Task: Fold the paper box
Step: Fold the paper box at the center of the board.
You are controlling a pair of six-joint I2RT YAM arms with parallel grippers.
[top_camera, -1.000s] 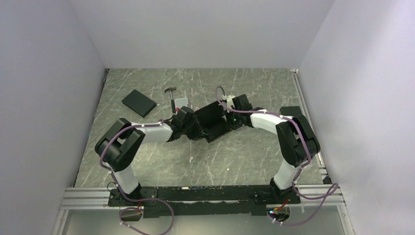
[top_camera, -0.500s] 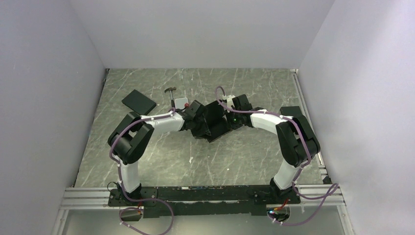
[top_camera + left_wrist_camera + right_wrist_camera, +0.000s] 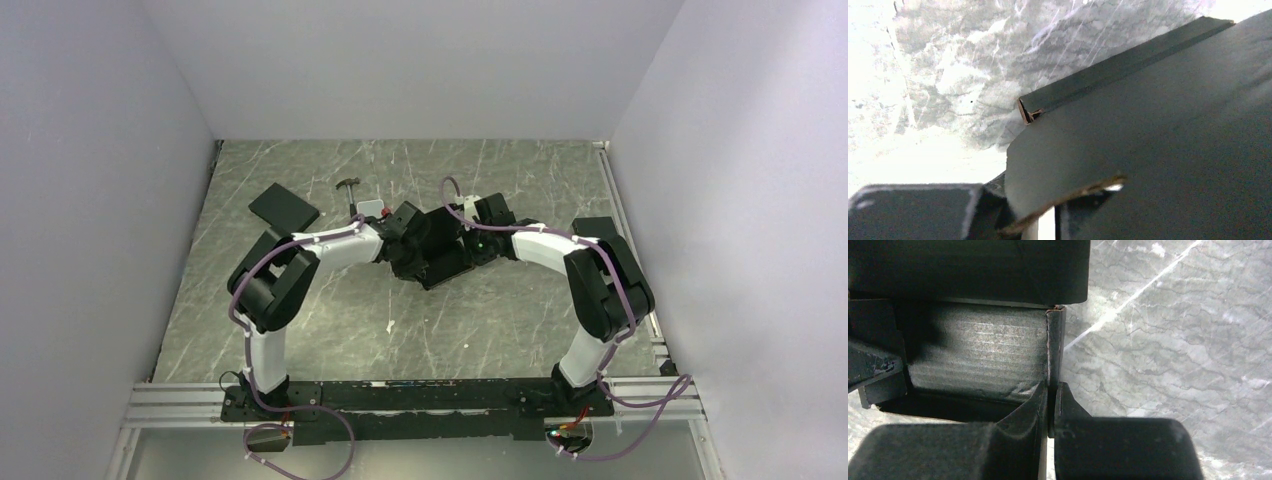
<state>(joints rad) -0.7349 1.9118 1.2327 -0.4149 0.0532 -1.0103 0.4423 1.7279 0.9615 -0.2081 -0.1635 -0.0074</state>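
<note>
Operator: Box location, please?

Observer: On the table [image 3: 480, 320], near its middle and a little toward 12 o'clock. The paper box [image 3: 437, 250] is partly folded, with some walls standing.

Operator: Right side?

Observer: The right gripper [image 3: 1052, 392] comes in from the box's 3 o'clock side. Its two fingers are pressed together on a thin upright wall of the box, and the wall's brown cut edge shows just above the tips.

Operator: And the left?

Observer: The left gripper [image 3: 405, 232] is at the box's 9 o'clock side. In its wrist view a wide black panel covers the fingertips and the panel's cut edge runs across them. Only a narrow slit shows between the fingers [image 3: 918, 210]. Whether they pinch the card, I cannot tell.

Operator: Anything else around?

Observer: A flat black slab [image 3: 283, 210] lies at 10 o'clock from the box, well apart. A small silver-grey case [image 3: 371, 208] lies just beside the left gripper, at its 11 o'clock. A small hammer-like tool [image 3: 349, 188] lies near that case.
</note>
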